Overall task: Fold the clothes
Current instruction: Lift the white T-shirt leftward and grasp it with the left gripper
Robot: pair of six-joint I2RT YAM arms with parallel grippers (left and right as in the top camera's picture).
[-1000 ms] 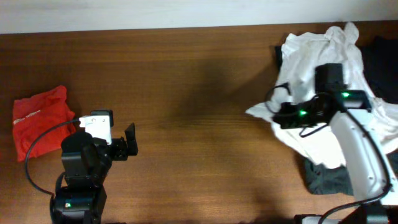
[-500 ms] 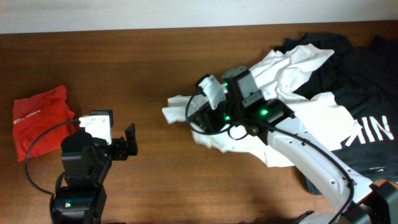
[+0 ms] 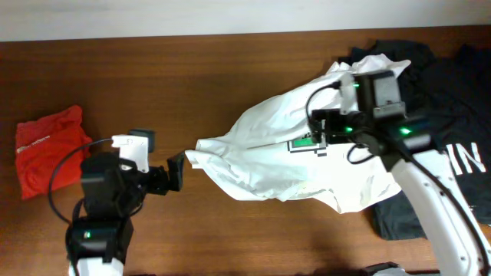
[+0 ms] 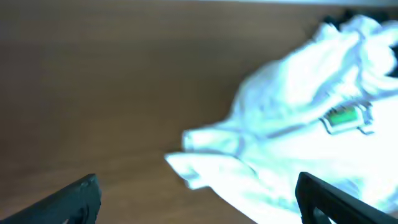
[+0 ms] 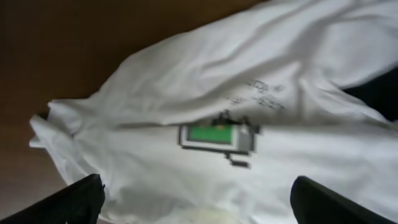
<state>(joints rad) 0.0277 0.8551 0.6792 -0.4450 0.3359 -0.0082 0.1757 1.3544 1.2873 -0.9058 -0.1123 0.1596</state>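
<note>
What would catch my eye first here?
A crumpled white T-shirt sprawls across the middle, its green chest graphic facing up. The right hand hangs open over it. A red garment lies far left, a black shirt far right.

**A:** What colour is the T-shirt?
**B:** White, plain all over except for the chest graphic. That's a green rectangle edged in black, blocky like pixels. The small lettering on the same cloth is grey.
**A:** And the other shirt?
**B:** Black, with big white letters.
**A:** The small bundle?
**B:** Orange-red, with a little faint white print.
**A:** The surface?
**B:** Dark brown wood with a fine streaked grain.
**A:** The arms?
**B:** The left arm is black with a white block. The right arm is white lower down and black at the head, with green lights.
</note>
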